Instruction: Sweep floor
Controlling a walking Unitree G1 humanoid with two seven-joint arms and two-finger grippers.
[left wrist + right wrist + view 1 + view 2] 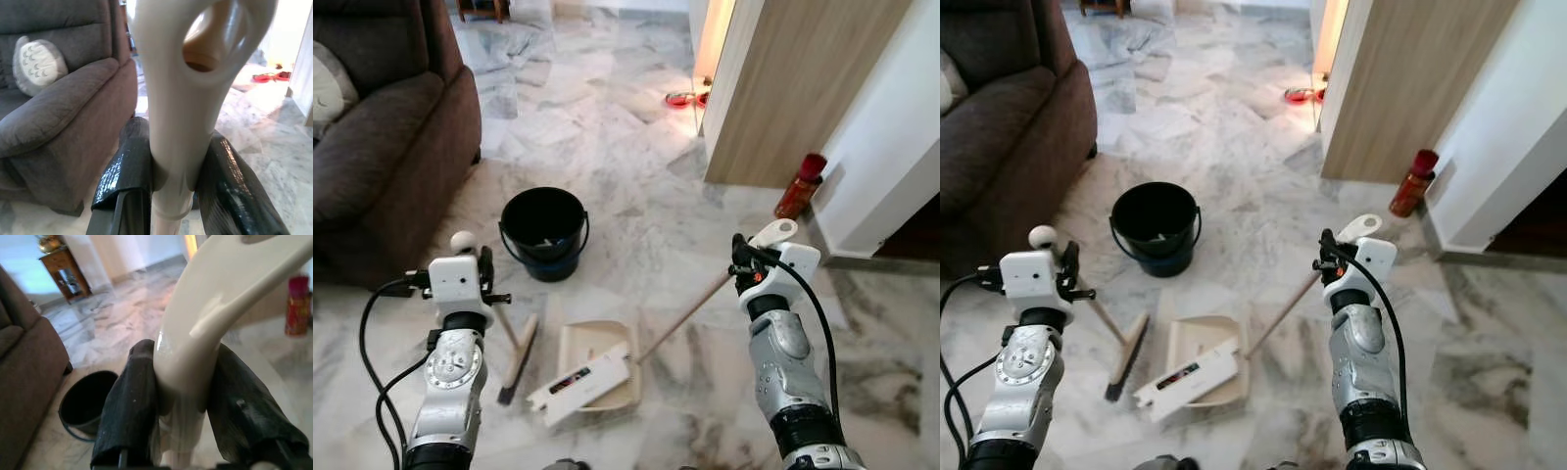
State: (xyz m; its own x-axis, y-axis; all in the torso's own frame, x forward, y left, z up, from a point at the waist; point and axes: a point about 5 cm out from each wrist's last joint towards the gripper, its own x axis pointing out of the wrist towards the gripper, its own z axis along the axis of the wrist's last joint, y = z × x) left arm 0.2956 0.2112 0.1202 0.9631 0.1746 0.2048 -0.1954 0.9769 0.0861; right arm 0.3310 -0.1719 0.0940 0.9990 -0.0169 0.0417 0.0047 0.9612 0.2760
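A grey sofa (382, 137) stands at the left. The left gripper (171, 181) clamps the broom (517, 360) handle, bristles on the marble floor (636, 127) beside the black bucket (543, 233). The right gripper (181, 416) grips the dustpan (597, 377) handle, the pan lying flat between the 2 arms

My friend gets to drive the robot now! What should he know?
Left gripper: shut on the broom handle; bristles on the floor left of the dustpan.
Right gripper: shut on the dustpan handle; pan rests flat on the floor between the arms.
Black bucket stands just beyond, beside the sofa.
Done: both tools in hand.
Left: sweep dirt into the pan, probably tip it into the bucket. Whether the pan holds dirt is unclear.
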